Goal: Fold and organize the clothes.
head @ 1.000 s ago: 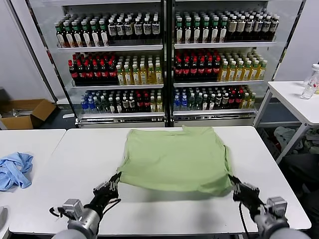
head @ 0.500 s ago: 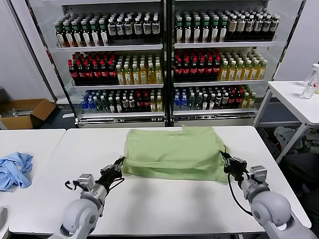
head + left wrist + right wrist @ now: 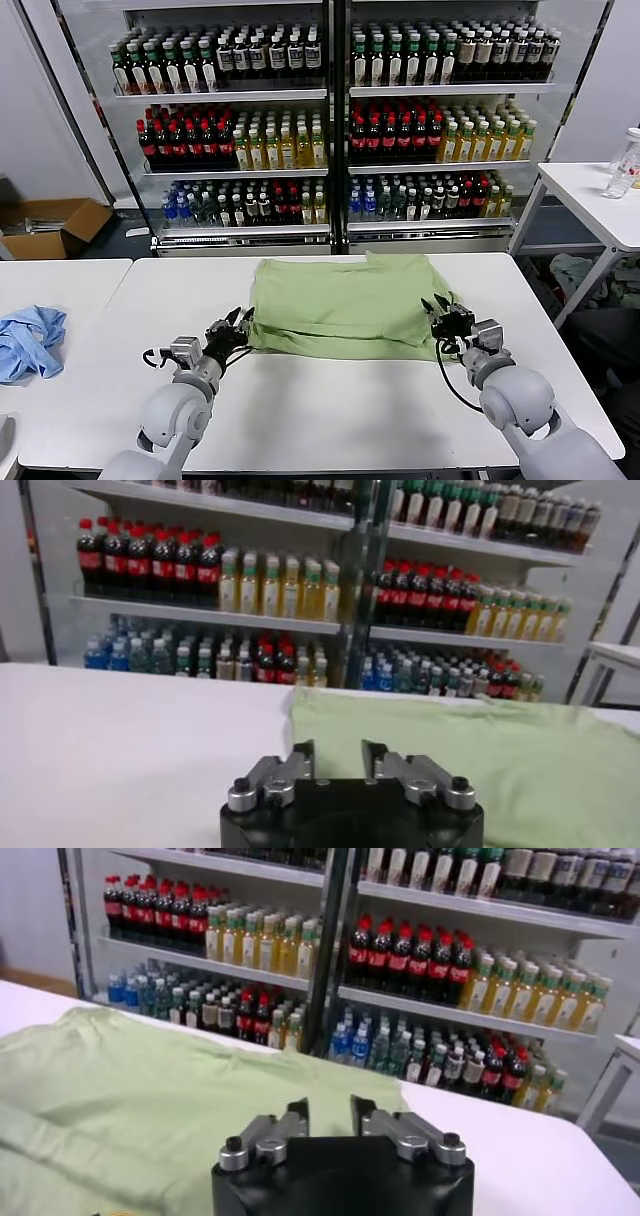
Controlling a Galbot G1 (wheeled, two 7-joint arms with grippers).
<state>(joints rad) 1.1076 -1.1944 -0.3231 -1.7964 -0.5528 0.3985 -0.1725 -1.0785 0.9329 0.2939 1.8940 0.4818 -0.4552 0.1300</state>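
Light green T-shirt point(image 3: 345, 305) folded flat, table point(image 3: 320, 400) centre-far. Left gripper point(image 3: 240, 322) at its near-left corner, right gripper point(image 3: 437, 312) at near-right edge; both spread, holding nothing. Next fold: pinch corners evenly, lift together, keep edges aligned.

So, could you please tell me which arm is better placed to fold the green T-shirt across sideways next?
Probably either: the left gripper sits open at the light green T-shirt's left edge, the right gripper open at its right edge. Neither holds cloth.

Bright, even light; soft wrist-view backgrounds.
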